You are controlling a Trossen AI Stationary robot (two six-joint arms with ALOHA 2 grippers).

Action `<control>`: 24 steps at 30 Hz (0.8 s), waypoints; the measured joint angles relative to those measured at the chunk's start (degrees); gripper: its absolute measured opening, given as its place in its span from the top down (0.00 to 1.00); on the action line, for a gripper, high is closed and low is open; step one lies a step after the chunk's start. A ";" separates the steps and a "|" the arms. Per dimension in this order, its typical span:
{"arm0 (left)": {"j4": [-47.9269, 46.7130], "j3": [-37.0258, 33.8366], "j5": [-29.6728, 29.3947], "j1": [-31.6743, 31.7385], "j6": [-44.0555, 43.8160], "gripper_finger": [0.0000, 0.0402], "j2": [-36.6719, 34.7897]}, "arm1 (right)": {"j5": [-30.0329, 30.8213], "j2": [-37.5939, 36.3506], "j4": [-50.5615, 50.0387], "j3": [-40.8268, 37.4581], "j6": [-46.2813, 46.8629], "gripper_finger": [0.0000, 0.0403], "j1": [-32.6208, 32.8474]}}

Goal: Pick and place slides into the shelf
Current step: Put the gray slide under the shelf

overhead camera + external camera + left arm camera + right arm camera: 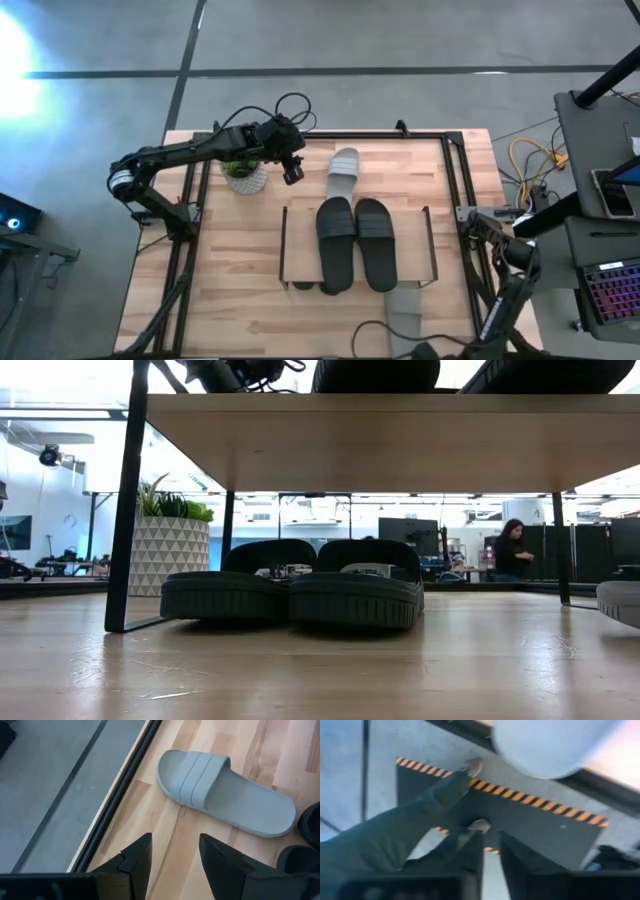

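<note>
Take the shelf point(300, 225) as your reference: it stands on the wooden table point(230, 300), its plank top seen from above and its thin black side frames showing at each end. Two black slides point(355, 243) lie side by side on top of the shelf, touching along their inner edges. In the low view two more dark slides point(290, 593) sit under the shelf's plank on the tabletop, also pressed together, heels toward the camera.

Beyond the shelf's far edge, one light grey slide point(343, 170) lies on the table, just clear of the shelf and pointing away from it. A second light grey slide point(405, 308) lies off the shelf's near right corner, partly over the table's front edge.

Your left gripper point(292, 170) hovers beyond the far left part of the shelf, beside the far grey slide and next to a small potted plant point(245, 175) in a white patterned pot. In its wrist view the fingers point(135, 857) stand apart with bare wood between them, holding nothing; the grey slide point(225, 795) lies ahead of them, not touched.

Your right gripper point(478, 222) is at the table's front edge, past the second grey slide. Its wrist view is blurred: the fingers point(470, 850) show only a narrow gap, and you cannot tell whether they are closed or parted; nothing visible is between them.
</note>
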 joint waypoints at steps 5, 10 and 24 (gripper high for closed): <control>-0.03 -0.06 -0.01 0.00 -0.02 0.63 0.00 | 0.01 0.19 4.96 -5.04 0.25 0.97 -0.55; -0.11 -0.13 0.00 -0.04 0.00 0.63 0.00 | -0.21 0.19 4.75 -8.36 0.26 0.98 -0.65; -0.13 -0.24 -0.07 -0.04 0.48 0.63 0.00 | 0.25 0.19 0.46 -11.34 -0.85 0.98 -2.03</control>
